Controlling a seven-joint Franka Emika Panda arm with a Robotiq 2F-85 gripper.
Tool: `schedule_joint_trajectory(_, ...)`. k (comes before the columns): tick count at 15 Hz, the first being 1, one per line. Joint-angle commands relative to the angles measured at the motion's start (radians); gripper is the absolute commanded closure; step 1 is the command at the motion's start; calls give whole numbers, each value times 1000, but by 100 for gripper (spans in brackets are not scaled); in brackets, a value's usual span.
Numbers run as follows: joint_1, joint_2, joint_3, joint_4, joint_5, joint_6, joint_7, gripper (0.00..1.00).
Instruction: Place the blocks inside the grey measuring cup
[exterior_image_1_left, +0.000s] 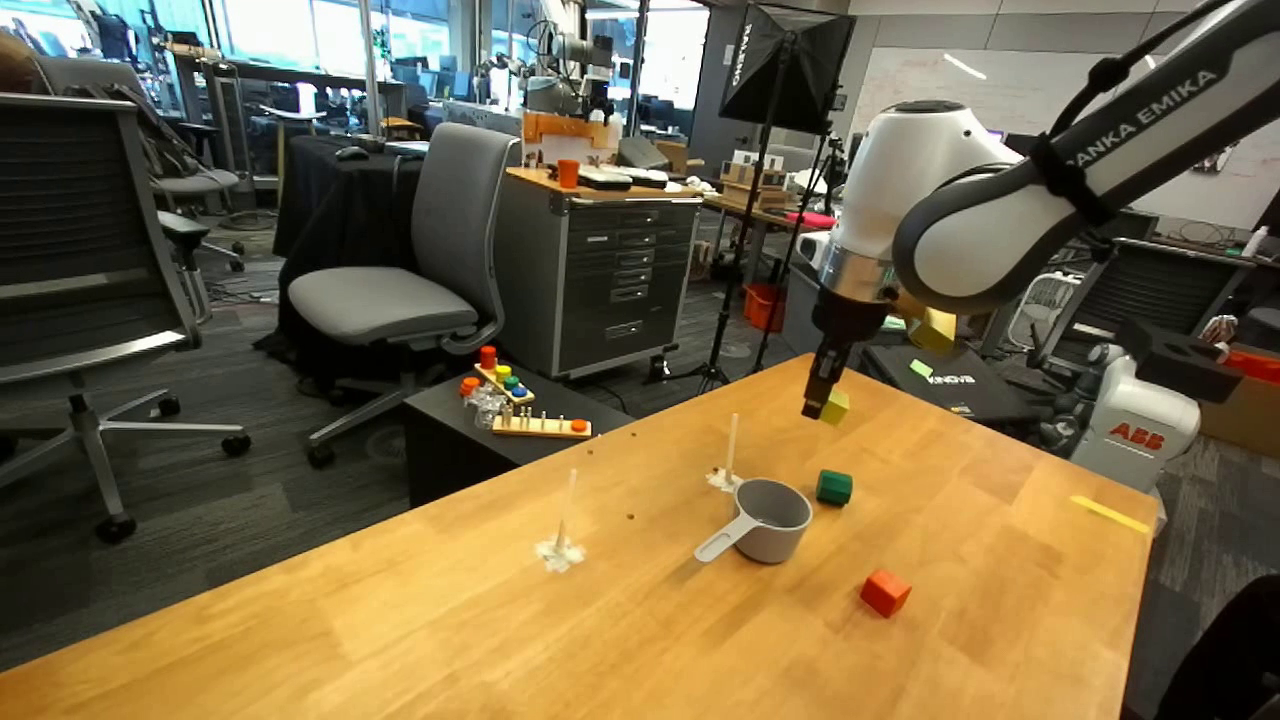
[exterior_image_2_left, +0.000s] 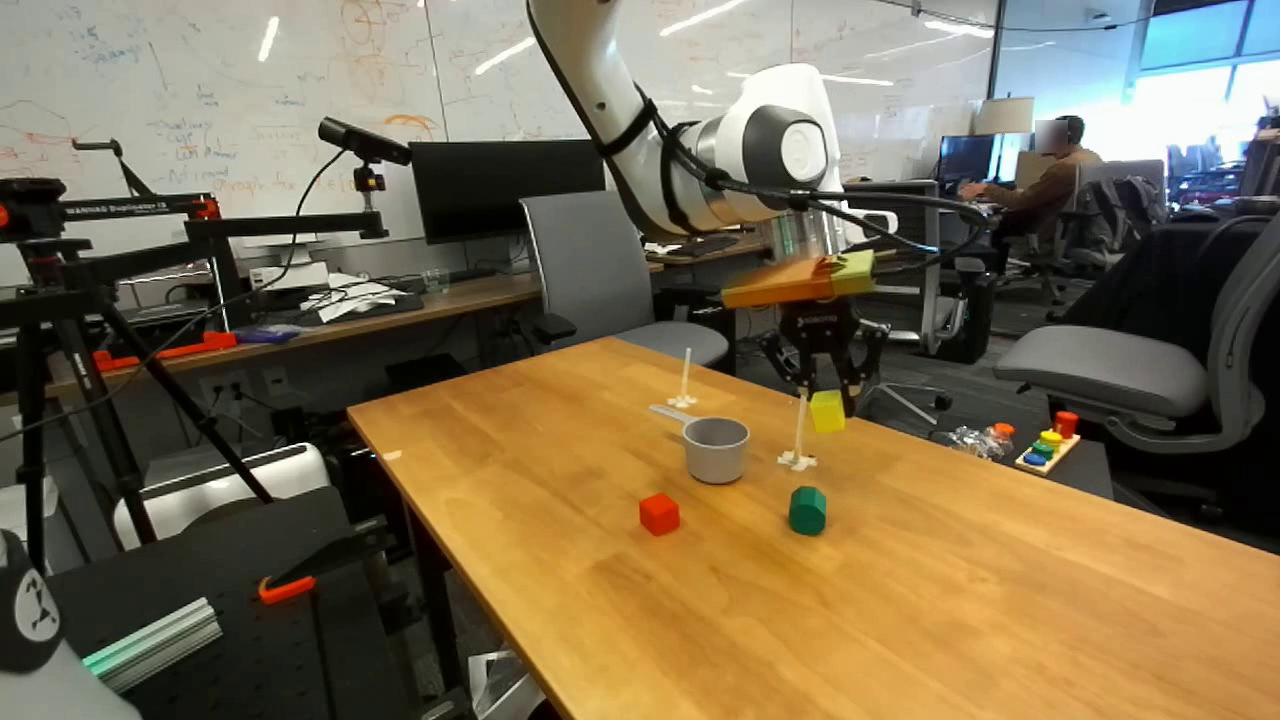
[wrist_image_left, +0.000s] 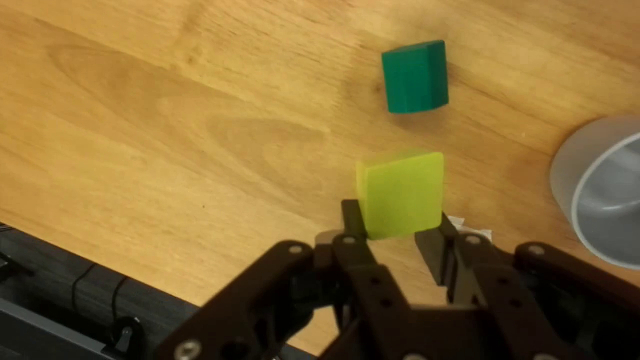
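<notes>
My gripper (wrist_image_left: 398, 220) is shut on a yellow block (wrist_image_left: 404, 195), which sits between the fingertips. In both exterior views the yellow block (exterior_image_1_left: 836, 407) (exterior_image_2_left: 828, 411) is held above the table. The grey measuring cup (exterior_image_1_left: 770, 535) (exterior_image_2_left: 716, 458) stands upright on the table with its handle out to one side. In the wrist view the cup (wrist_image_left: 575, 167) is at the right edge, partly cut off; no block shows in the visible part of its inside. A green block (exterior_image_1_left: 834, 488) (exterior_image_2_left: 807, 511) (wrist_image_left: 416, 77) lies near the cup. A red block (exterior_image_1_left: 886, 593) (exterior_image_2_left: 659, 514) is outside the wrist view.
Two thin white upright sticks (exterior_image_1_left: 732, 447) (exterior_image_2_left: 686, 375) are fixed to the wooden table (exterior_image_1_left: 500, 620) near the cup, one of them close to the gripper. A yellow tape strip (exterior_image_1_left: 1110, 513) lies near a table edge. A white ABB arm (exterior_image_1_left: 1140, 420) stands beyond that edge.
</notes>
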Motion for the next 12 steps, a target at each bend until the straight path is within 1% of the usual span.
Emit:
schedule_joint_trajectory(1, 69, -15, -19, -5, -19, 4, 120, 92)
schedule_joint_trajectory(5, 146, 22, -27, 13, -26, -9, 254, 92)
schedule_joint_trajectory(6, 156, 33, -27, 24, -25, -13, 271, 92)
schedule_joint_trajectory(7, 158, 48, -26, 47, -18, -23, 278, 92)
schedule_joint_trajectory(12, 168, 75, -22, 66, -3, -23, 315, 92)
